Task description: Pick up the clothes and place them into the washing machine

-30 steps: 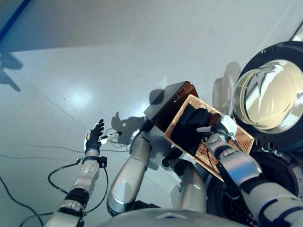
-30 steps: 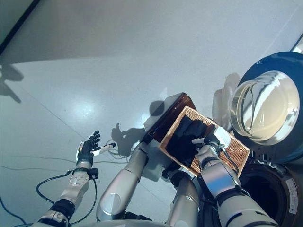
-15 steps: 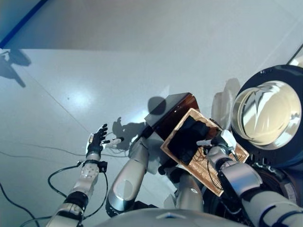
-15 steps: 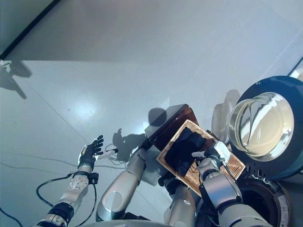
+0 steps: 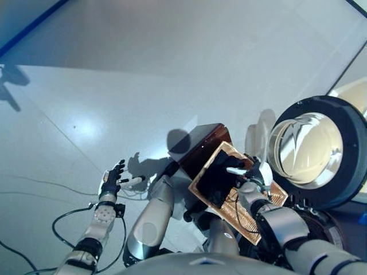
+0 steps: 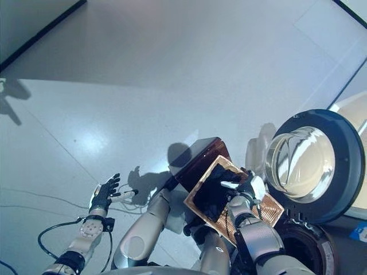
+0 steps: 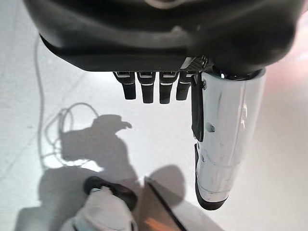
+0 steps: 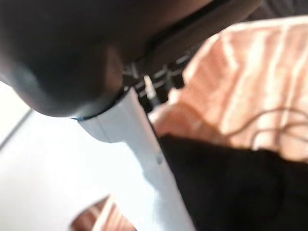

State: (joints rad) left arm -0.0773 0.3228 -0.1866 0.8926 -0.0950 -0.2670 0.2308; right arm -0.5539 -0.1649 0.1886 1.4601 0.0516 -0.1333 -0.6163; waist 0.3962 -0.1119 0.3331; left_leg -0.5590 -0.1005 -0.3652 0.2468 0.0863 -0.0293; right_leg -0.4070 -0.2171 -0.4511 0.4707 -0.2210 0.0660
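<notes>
Left eye view, woven basket (image 5: 269, 197) (tilted), dark clothes (image 5: 221, 175) inside

The whole view has swung — the camera moved, so the washer door (image 5: 314, 150) and the floor (image 5: 143, 69) now sit differently in frame, with more of the door's dark ring showing. Beyond that shift, the right hand (image 5: 256, 172) has stayed close to the dark clothes (image 5: 219, 175) in the basket (image 5: 248, 203), its white thumb still over the cloth's edge. The left hand (image 5: 110, 181) is still spread out to the side — no real move of its own.
</notes>
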